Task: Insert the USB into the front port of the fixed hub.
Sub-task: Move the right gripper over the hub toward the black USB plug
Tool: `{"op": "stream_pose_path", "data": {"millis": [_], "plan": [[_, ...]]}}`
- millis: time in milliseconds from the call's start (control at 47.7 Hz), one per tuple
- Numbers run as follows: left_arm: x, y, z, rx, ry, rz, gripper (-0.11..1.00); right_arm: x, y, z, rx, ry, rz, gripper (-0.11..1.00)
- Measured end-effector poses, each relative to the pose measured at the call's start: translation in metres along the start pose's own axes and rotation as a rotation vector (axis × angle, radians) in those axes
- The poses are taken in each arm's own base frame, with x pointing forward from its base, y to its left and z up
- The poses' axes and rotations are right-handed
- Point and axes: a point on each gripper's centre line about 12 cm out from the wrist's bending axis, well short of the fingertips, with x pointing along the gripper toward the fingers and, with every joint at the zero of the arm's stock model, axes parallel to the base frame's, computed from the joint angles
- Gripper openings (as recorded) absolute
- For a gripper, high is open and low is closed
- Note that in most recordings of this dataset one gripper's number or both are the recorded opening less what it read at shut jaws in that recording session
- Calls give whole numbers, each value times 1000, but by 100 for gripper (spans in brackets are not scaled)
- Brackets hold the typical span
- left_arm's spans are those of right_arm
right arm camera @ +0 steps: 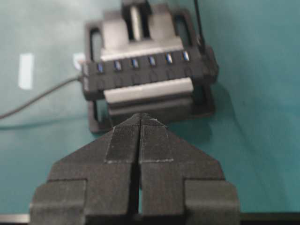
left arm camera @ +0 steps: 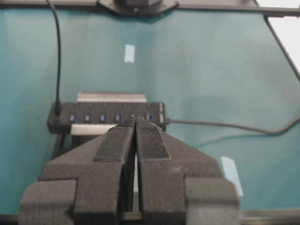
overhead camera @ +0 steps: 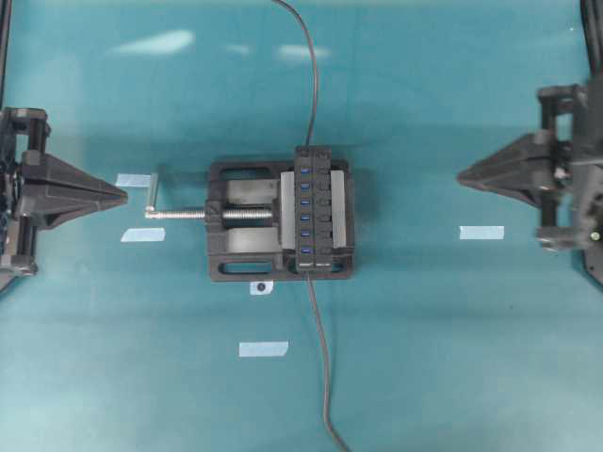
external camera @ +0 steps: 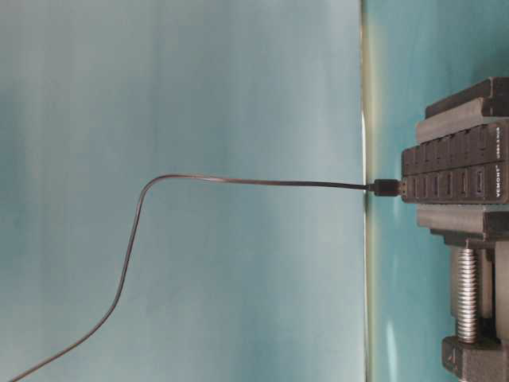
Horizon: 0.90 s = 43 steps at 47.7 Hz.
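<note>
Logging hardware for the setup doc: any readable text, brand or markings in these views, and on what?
"VEMONT": white print on the end of the fixed hub, table-level view, reading uncertain.
Smaller white print beside it: too small to read.
Hub's white-printed end in the overhead view: blurred, unreadable.
Tape strips: blank.

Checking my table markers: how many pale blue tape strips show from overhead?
4. Upper left strip and lower left strip beside the vise handle, bottom strip below the vise, right strip far right. The vise may hide more.
</note>
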Motion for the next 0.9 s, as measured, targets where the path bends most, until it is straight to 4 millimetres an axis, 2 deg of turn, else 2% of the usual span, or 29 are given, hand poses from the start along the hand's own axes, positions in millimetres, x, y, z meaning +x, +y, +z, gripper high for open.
{"op": "stream_pose_path", "data": {"millis": [272, 545, 901], "plan": [[0, 0, -2, 0, 14, 2, 0, 32, -11, 8, 6, 174, -55, -3], [0, 0, -3, 0, 26, 1, 0, 57, -25, 20, -29, 227, -90, -3], [0, 0, -1, 0, 31, 1, 0, 91, -31, 32, -95, 293, -89, -3]]}}
